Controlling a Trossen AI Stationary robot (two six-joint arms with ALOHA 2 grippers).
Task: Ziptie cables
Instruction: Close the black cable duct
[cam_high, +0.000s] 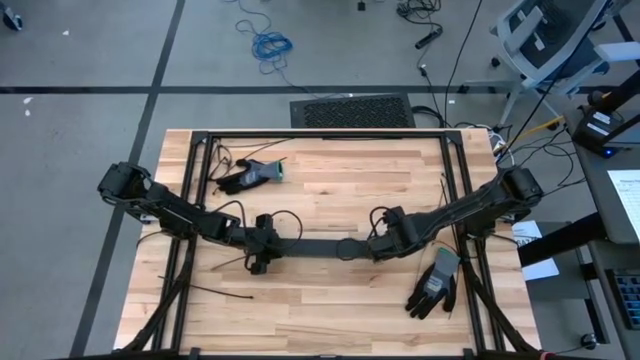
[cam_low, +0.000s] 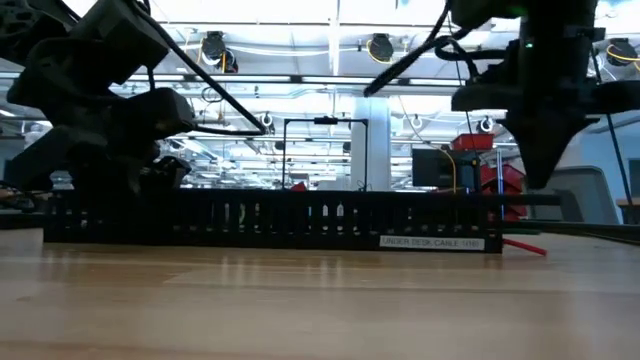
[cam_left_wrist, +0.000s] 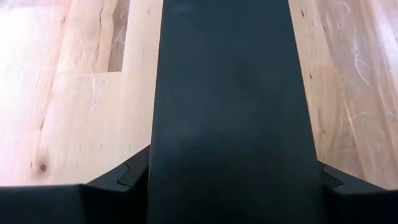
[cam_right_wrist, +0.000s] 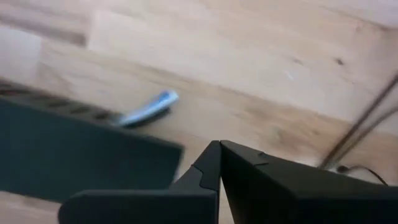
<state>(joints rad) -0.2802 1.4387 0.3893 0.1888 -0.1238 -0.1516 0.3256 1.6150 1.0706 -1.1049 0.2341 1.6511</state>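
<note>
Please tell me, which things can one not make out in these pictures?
- Right wrist view: only a blurred blue-white streak shows beside the duct; whether it is the cables is unclear.
- High view: the left claw and right claw cover the duct's ends.
- Left wrist view: the duct fills the middle of the picture and hides what lies under it.
- Low view: the duct's label is too small to read fully.

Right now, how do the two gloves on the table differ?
The left glove lies near the left arm, fingers pointing sideways, green at its cuff. The right glove lies beside the right arm, fingers pointing at the table's near edge, also green at its cuff. Both are dark, lying flat.
</note>
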